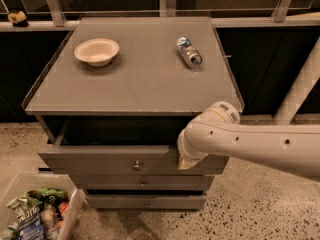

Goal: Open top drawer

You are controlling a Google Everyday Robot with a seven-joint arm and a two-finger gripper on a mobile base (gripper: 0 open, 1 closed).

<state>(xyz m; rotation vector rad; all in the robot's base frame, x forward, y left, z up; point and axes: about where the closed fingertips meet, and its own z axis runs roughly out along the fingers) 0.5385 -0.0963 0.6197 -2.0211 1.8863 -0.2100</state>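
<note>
At the right end of the top drawer (100, 163), the gripper (187, 160) sits against the front edge, mostly hidden under the white arm (250, 145) reaching in from the drawer's right; grasping or released cannot be told; drawer is pulled partly out, dark gap showing behind its front; two slimmer drawers (145, 193) below it; bowl (96, 51) above-left on the cabinet top (135, 84), can (189, 52) above-right; bin of snack packets (35, 214) below-left on the floor.

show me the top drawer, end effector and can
top drawer (90, 160): camera view, left half of its front panel
end effector (186, 162): camera view, tan tip at the drawer front's right part
can (189, 52): camera view, middle of its side
</note>
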